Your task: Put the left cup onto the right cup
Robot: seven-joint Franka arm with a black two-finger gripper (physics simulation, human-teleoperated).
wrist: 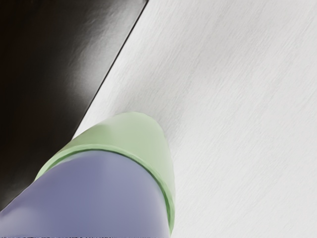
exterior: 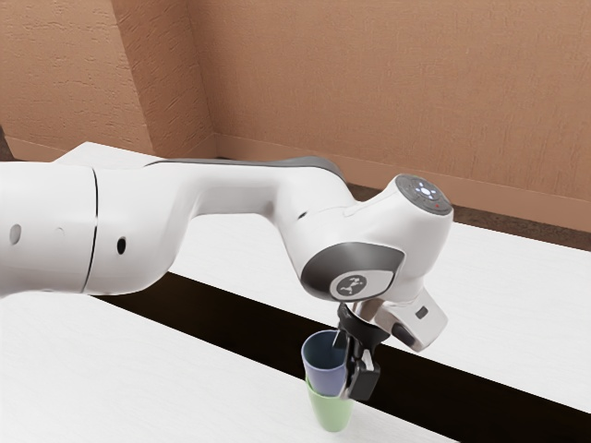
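Where the near white surface point(exterior: 138, 369) runs out toward its far edge, the green cup point(exterior: 330, 413) stands upright just beside that edge, at the exterior view's lower right. The blue cup point(exterior: 323, 362) sits nested inside it, mouth up, with its upper part rising above the green rim. In the wrist view the blue cup point(wrist: 94, 198) lies directly under the hand. The green cup point(wrist: 143, 139) wraps around it as a pale collar and rests on the light-grained surface point(wrist: 237, 99) close to the edge.

Past that edge a dark gap point(exterior: 249, 323) cuts diagonally across the scene; in the wrist view the same gap point(wrist: 44, 74) is a glossy black band alongside the cups. Beyond it a second white surface point(exterior: 517, 305) stretches back to the room's brown textured walls point(exterior: 369, 83), which meet in a corner at the far left. A lighter skirting board point(exterior: 480, 185) runs along their foot.

The white arm point(exterior: 231, 221) comes in from the exterior view's left, lies nearly level above the gap, and bends at the wrist so the hand points down. The black claw point(exterior: 356, 365) is set narrow. One finger is inside the blue cup's mouth and the other is against the outside of its wall on the exterior view's right, so it pinches the wall between them.
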